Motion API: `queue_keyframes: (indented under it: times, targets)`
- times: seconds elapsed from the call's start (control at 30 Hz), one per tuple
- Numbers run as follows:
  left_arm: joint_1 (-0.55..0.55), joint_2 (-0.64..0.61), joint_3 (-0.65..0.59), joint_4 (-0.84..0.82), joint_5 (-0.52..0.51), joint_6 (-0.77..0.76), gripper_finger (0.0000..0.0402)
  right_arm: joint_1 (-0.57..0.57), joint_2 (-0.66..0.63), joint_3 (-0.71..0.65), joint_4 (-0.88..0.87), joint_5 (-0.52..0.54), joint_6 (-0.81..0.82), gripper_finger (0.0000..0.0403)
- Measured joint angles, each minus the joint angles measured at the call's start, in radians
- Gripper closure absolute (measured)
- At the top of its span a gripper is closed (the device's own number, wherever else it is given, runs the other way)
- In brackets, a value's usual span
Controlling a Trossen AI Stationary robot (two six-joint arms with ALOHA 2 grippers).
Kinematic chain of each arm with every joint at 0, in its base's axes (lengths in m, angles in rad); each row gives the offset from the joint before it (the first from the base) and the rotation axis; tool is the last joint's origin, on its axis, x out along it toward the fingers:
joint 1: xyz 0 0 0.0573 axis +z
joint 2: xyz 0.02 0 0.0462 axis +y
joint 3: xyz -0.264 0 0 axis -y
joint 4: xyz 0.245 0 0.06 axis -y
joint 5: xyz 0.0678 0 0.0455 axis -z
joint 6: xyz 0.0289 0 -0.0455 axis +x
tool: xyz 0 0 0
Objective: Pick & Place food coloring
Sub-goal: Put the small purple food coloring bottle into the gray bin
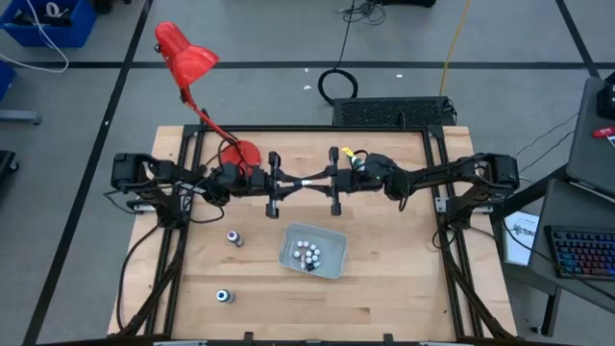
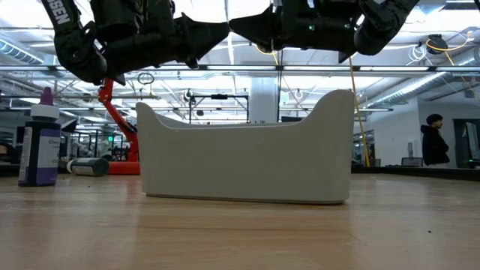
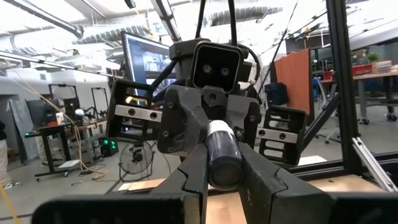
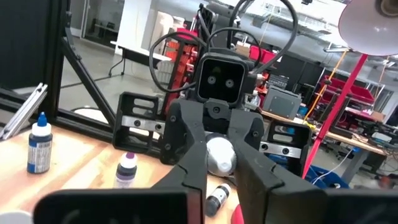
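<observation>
Red desk lamp [image 1: 185, 56] at table's [image 1: 384, 288] back-left; keyboard [image 1: 583, 252] far right.

The table [image 1: 384, 288] is lit pretty evenly from overhead, and only soft, short shadows are thrown beside the tray [image 1: 329, 248]. Behind the tray [image 2: 247, 157] in the low view, bright ceiling strips are blown out, and both arms above it are reduced to dark silhouettes. Nearby fingers in both wrist views are blurred.
</observation>
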Motion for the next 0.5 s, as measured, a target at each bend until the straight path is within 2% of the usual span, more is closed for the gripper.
queue_keyframes:
  times: [0.2,0.37,0.5]
  targets:
    - [-0.002,-0.001,-0.002,-0.011,-0.005,-0.064,0.0329,0.014,-0.037,0.009,-0.156,0.008,-0.019,0.0360]
    - [0.000,-0.015,0.003,0.023,-0.015,-0.136,0.0229,0.078,-0.118,0.049,-0.495,0.039,-0.053,0.0360]
    - [-0.003,-0.013,0.002,0.012,-0.005,-0.167,0.0170,0.157,-0.178,0.152,-0.776,0.138,-0.077,0.0360]
